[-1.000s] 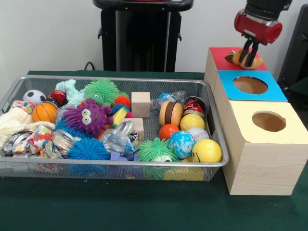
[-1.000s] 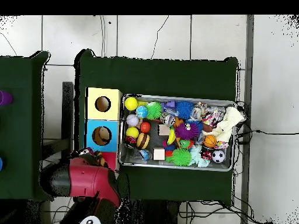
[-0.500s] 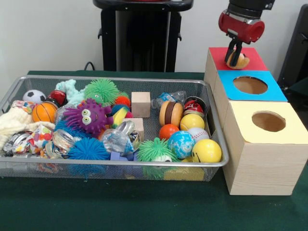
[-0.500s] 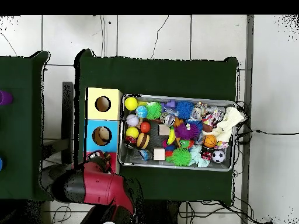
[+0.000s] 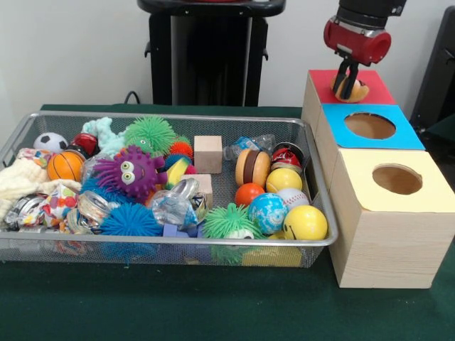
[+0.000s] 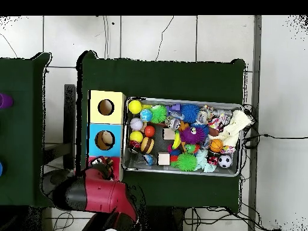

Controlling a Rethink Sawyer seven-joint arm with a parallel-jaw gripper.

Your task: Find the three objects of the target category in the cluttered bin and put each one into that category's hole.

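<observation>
- Fingers (image 5: 345,73): two dark fingers point down, clenched on a small tan-and-orange toy (image 5: 353,89) — its exact kind cannot be told.
- Gripper (image 5: 350,84): red-and-black head hangs above the red-topped box (image 5: 378,84), with the held toy at that box's hole, which is mostly hidden behind it. In the overhead view the arm covers most of this box.
- Box row: the red-topped box touches a blue-topped box (image 5: 398,129), which touches a yellow-topped box (image 5: 419,195). Each of the two has one round hole in its top; both stand clear of the gripper.
- Wire bin (image 5: 178,244): stands just beside the box row on the green table cover (image 5: 213,305).
- Bin contents, box side: a burger-shaped toy (image 5: 252,168), an orange ball (image 5: 248,193), a yellow ball (image 5: 305,223), a blue-and-white ball (image 5: 268,212).
- Bin contents, middle: a wooden cube (image 5: 208,153), a purple spiky toy with eyes (image 5: 131,171), a green spiky ball (image 5: 150,134).
- Bin contents, far side from the boxes: a small basketball (image 5: 65,165), a small soccer ball (image 5: 50,142) — both near a pale cloth (image 5: 18,183).
</observation>
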